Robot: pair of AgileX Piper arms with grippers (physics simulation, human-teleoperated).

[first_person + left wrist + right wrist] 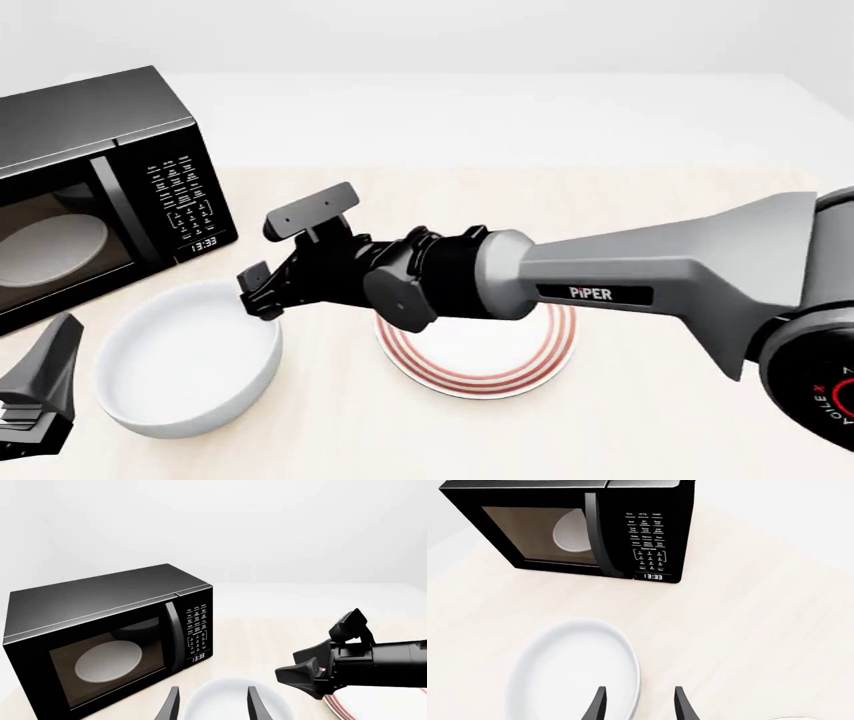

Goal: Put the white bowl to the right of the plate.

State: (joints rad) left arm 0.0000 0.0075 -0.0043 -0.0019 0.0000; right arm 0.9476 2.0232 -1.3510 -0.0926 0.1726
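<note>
Pale wooden table, microwave behind white bowl, right pincer spread over bowl's rim, plate beneath arm.

The round deep white bowl looks like smooth glazed ceramic with a soft gloss. The flat red-ringed white plate appears smooth too. The black box-shaped microwave has a satin casing and reflective glass door. The pale wood-look table is matt.
</note>
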